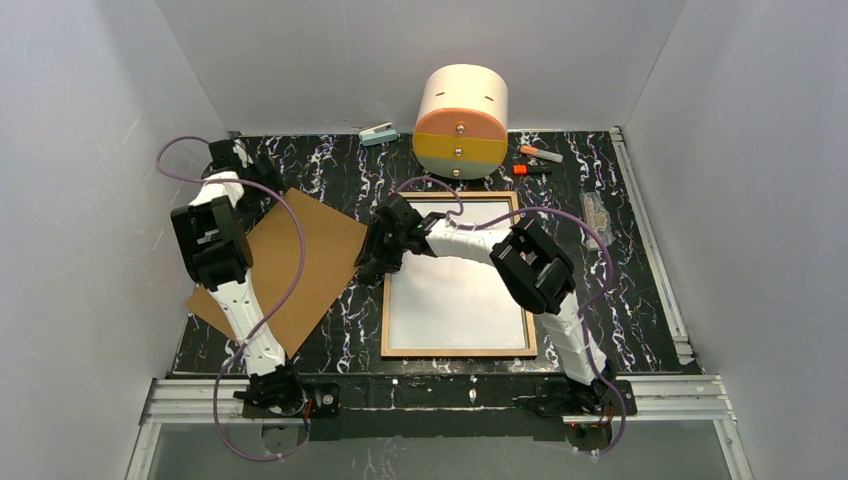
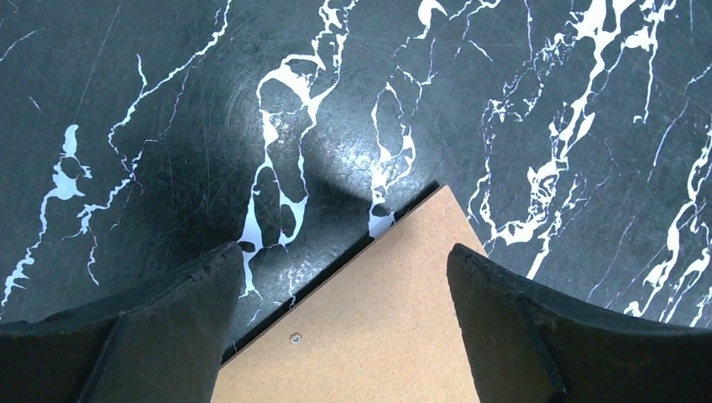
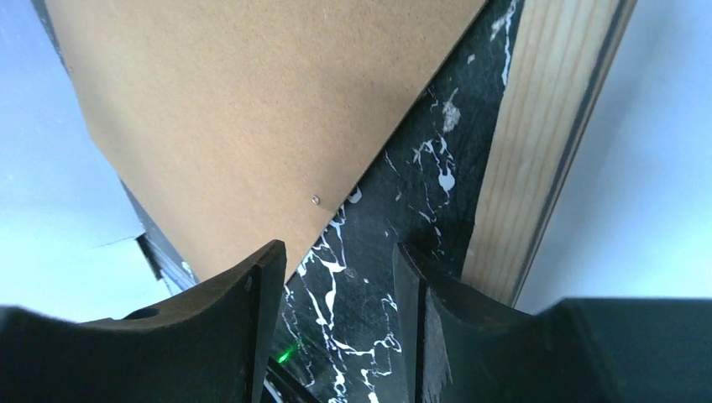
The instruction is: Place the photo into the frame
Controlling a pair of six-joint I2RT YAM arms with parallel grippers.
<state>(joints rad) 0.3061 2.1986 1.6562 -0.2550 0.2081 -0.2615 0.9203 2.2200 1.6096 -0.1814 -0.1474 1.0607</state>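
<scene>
The frame [image 1: 385, 300] lies flat in the middle of the table with its tan wooden rim up. Inside the rim the photo [image 1: 455, 295] lies white side up. My right gripper [image 1: 372, 262] hovers at the frame's left edge. In the right wrist view it [image 3: 340, 252] is open over bare marble, with the wooden rim [image 3: 537, 143] to its right and the photo's white [image 3: 646, 168] beyond. My left gripper [image 1: 240, 165] is at the back left. Its wrist view shows it [image 2: 344, 252] open and empty above a corner of the brown backing board [image 2: 395, 311].
The brown backing board [image 1: 290, 270] lies tilted to the left of the frame, and its edge [image 3: 252, 109] reaches close to the right gripper. A round peach and yellow drawer box [image 1: 461, 122], a small teal tool [image 1: 379, 134], orange markers [image 1: 535, 160] and a clear bag [image 1: 597, 215] sit toward the back.
</scene>
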